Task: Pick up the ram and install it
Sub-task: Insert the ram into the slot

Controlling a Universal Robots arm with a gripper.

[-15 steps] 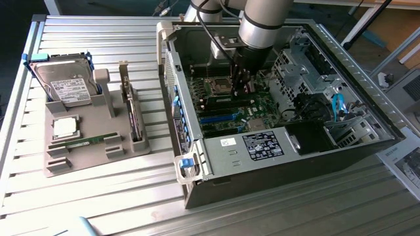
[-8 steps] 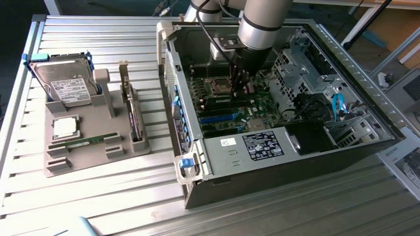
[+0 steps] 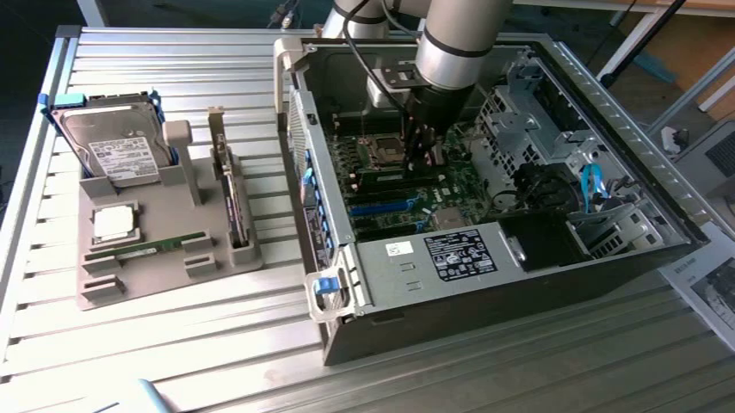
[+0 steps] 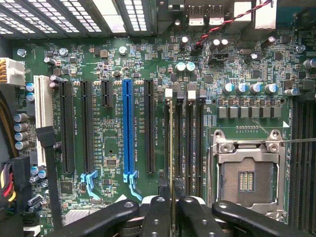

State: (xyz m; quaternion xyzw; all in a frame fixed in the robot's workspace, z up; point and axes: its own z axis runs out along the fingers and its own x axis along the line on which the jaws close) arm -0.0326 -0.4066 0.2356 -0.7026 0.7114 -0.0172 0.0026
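Slatted metal table (image 3: 172, 344) carries an open computer case (image 3: 643, 155) lying on its side, and the arm (image 3: 466, 39) reaches down into it. We see the gripper (image 3: 416, 155) low over the motherboard (image 4: 108, 123), next to the empty CPU socket (image 4: 247, 177).

From the wrist we find the ram (image 4: 171, 148) edge-on, a thin pale-green line between the black fingers (image 4: 157, 212). The gripper (image 4: 173, 202) is drawn in to a narrow gap and clamps the stick by its flat faces. Its long axis runs parallel to the memory slots (image 4: 190, 148) and to the blue expansion slot (image 4: 127, 128). One end reaches the white slot latches (image 4: 169, 92); the other passes between the fingers. It lines up with the memory slot farthest from the socket. We cannot tell whether it is seated or just above.

At the exterior view's left a grey fixture tray (image 3: 138, 288) holds an upright hard drive (image 3: 115, 146), a square CPU chip (image 3: 113, 224), an upright expansion card (image 3: 233, 206) and a second green memory stick (image 3: 155, 249) standing on its long edge, lengthwise across the tray.

We can see writing on the drive's sticker, the black power supply label (image 3: 460, 254) and the board's white lettering. All of it is too small to read.
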